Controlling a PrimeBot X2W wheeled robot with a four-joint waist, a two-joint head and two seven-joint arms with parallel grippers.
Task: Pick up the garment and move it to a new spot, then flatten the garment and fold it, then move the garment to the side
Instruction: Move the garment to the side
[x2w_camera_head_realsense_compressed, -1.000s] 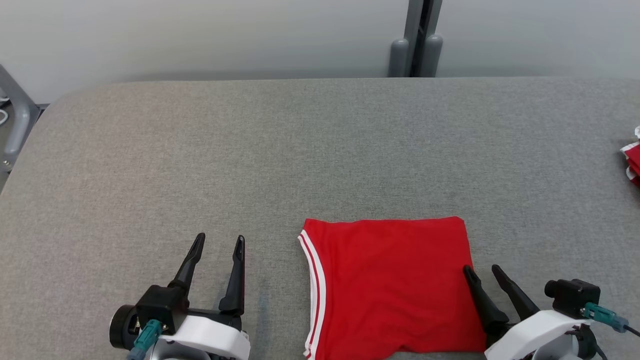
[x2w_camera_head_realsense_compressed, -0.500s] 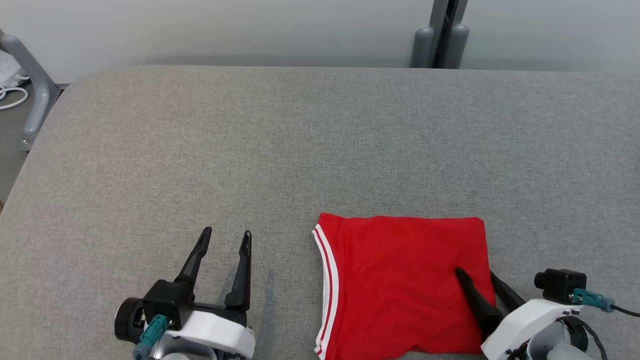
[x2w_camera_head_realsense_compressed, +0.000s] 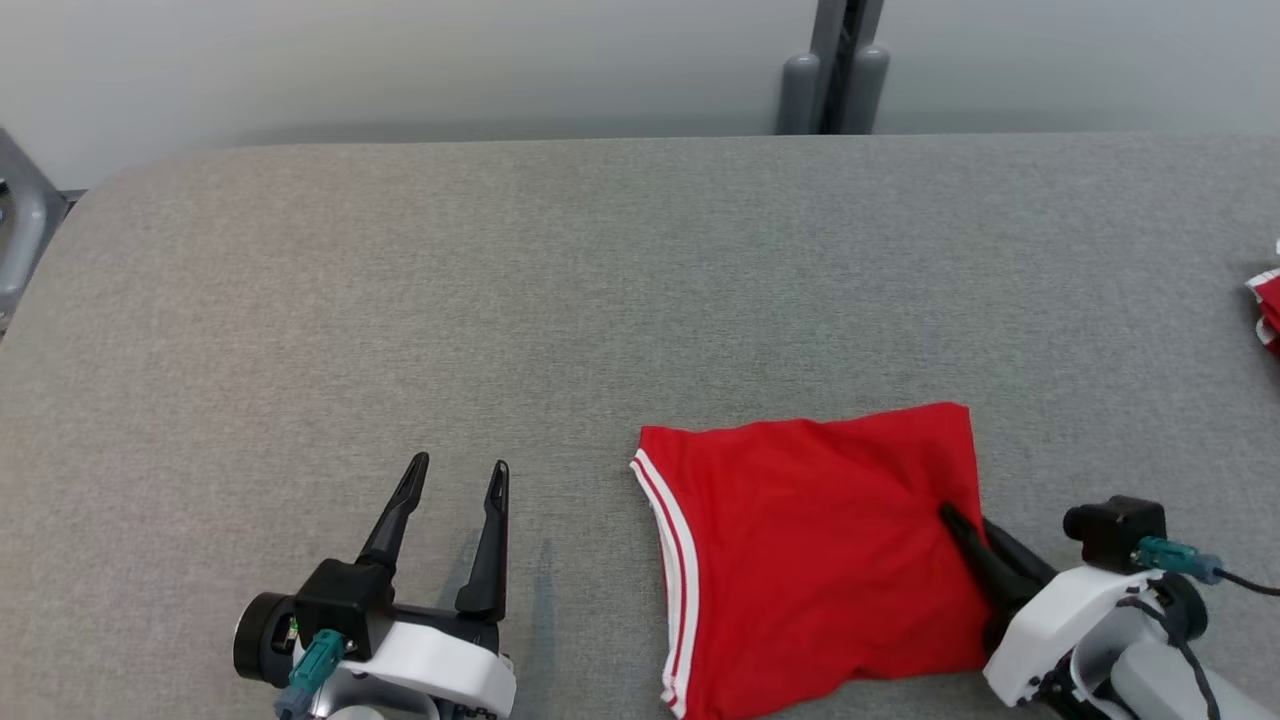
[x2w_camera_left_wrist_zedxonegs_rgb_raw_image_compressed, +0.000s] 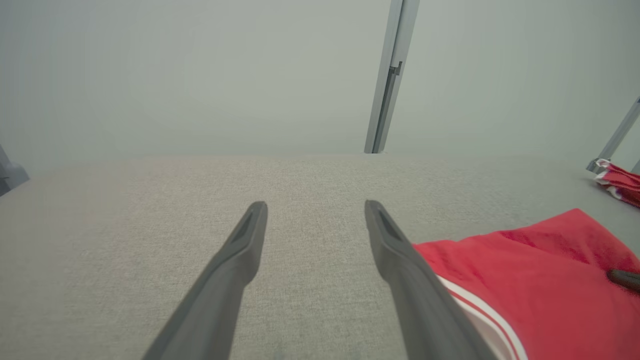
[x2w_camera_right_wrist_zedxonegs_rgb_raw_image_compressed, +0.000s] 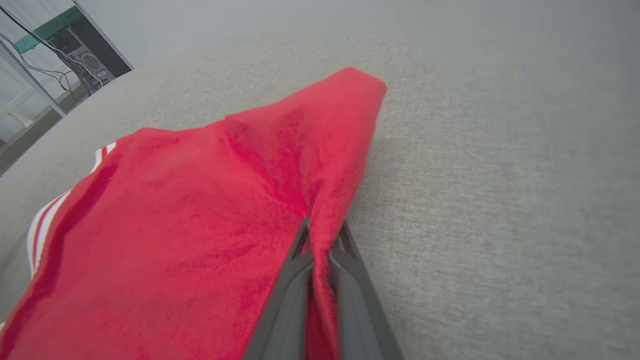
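The garment (x2w_camera_head_realsense_compressed: 810, 550), red and folded into a rough square with red-and-white striped trim along its left edge, lies on the grey table at the lower centre-right. My right gripper (x2w_camera_head_realsense_compressed: 965, 520) is shut on the garment's right edge, and the cloth (x2w_camera_right_wrist_zedxonegs_rgb_raw_image_compressed: 280, 165) is pinched between the two dark fingers and lifted into a ridge. My left gripper (x2w_camera_head_realsense_compressed: 455, 470) is held open above the table to the garment's left, apart from it, with nothing between its fingers. In the left wrist view the garment (x2w_camera_left_wrist_zedxonegs_rgb_raw_image_compressed: 540, 270) lies just right of the left gripper (x2w_camera_left_wrist_zedxonegs_rgb_raw_image_compressed: 315, 207).
The grey fabric-covered table (x2w_camera_head_realsense_compressed: 500, 300) stretches wide to the back and left. Another red-and-white cloth (x2w_camera_head_realsense_compressed: 1265, 305) sits at the far right edge. A grey post (x2w_camera_head_realsense_compressed: 835, 65) stands behind the table against a pale wall.
My right gripper has shut on the garment's right edge and raised it slightly, so the cloth has skewed. The left gripper keeps its place; the camera has shifted.
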